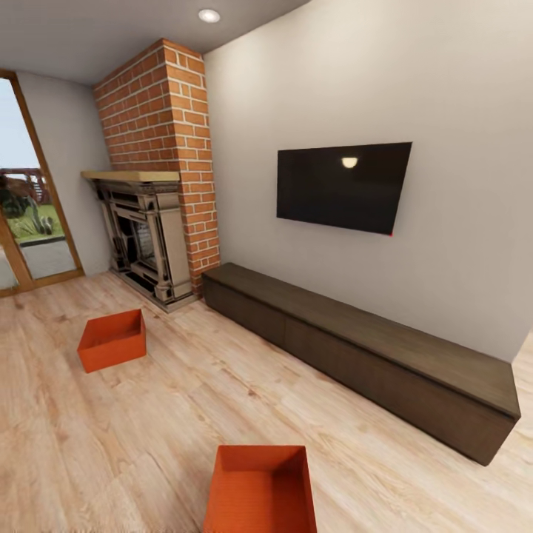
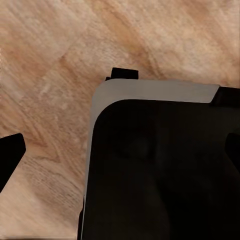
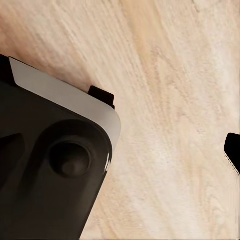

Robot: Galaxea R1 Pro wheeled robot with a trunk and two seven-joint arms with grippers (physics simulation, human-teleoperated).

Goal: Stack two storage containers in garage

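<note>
head view: living room, light wood plank floor (image 1: 148, 414). near container (image 1: 260, 490) sits on the planks just ahead of the robot, cut off by the frame edge, open top up, empty. far container (image 1: 112, 340) lies well apart from it, near the brick fireplace (image 1: 159, 170), also upright and empty. long dark cabinet (image 1: 370, 355) runs along the wall under the black tv (image 1: 342, 186); glass door (image 1: 29, 207) at the left side. neither bin is picked up yet, garage not reached, so the task looks barely started.

left wrist view: dark robot body (image 2: 160, 170) over planks, with a dark tip at the picture edge; cannot tell how wide the left tool is. right wrist view: same story, dark housing (image 3: 50, 165) over floor, right tool state cannot tell.

risks: near bin is low and close, so driving forward could bump and shove it; low plain walls give little to pinch, so a one-sided grab may tilt or drop it; the cabinet corner is near the turning path.

no brands, labels or readable writing anywhere.
</note>
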